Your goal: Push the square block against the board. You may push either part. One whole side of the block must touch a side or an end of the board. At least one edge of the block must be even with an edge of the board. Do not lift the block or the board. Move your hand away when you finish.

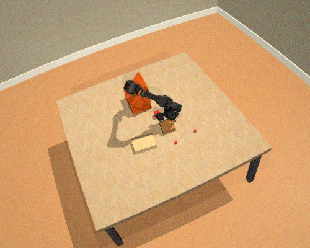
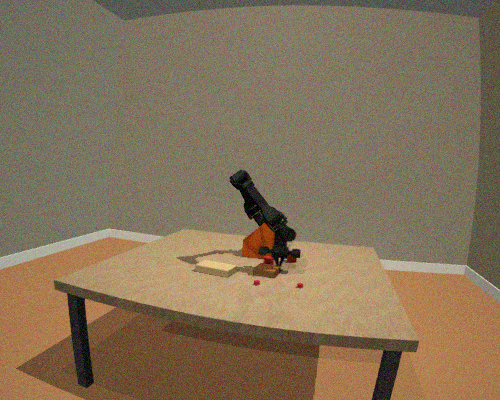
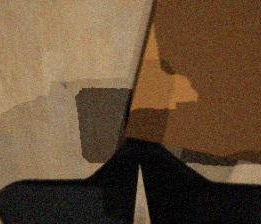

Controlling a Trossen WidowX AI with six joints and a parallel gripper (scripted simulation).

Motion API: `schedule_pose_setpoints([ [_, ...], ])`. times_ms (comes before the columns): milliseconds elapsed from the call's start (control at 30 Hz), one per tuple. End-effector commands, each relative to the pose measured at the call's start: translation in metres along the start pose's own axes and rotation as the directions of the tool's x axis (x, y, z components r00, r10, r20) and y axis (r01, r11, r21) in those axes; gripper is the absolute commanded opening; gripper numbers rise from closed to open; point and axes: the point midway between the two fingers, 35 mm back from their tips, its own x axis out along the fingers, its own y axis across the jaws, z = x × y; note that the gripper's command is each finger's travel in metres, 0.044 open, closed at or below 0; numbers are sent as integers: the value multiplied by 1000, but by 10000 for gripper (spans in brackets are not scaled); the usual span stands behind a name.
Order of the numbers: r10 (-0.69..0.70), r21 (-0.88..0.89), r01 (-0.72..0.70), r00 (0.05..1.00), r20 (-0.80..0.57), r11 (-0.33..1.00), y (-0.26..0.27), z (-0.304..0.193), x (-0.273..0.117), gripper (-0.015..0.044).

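Note:
The square block [image 1: 167,127] [image 2: 265,271] [image 3: 227,65] is brown and lies flat near the middle of the table. The board [image 1: 144,143] [image 2: 215,267] is a pale yellow rectangle, lying flat to the block's left in the top and exterior views, with a gap between them. My gripper [image 1: 173,120] [image 2: 280,267] [image 3: 139,137] is shut and empty. Its fingertips point down at the block's right-hand back side, away from the board. In the wrist view they overlap the block's lower left corner. Whether they touch the block is not clear.
A red block [image 1: 156,113] [image 2: 268,259] is close behind the square block, and another red block [image 2: 291,259] is behind the gripper. Two tiny red cubes [image 1: 175,142] [image 1: 194,130] lie in front and to the right. An orange angular piece [image 1: 142,105] [image 2: 252,246] stands by the arm's base.

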Motion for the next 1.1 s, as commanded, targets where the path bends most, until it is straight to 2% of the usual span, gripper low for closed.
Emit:
schedule_pose_setpoints([
  [0,-4,-3,5,1000,3,1000,-1,2,0,0],
  [1000,-5,-4,5,1000,1,1000,1,-47,1,0],
  [1067,-8,-7,8,1000,3,1000,1,-41,-11,0],
])
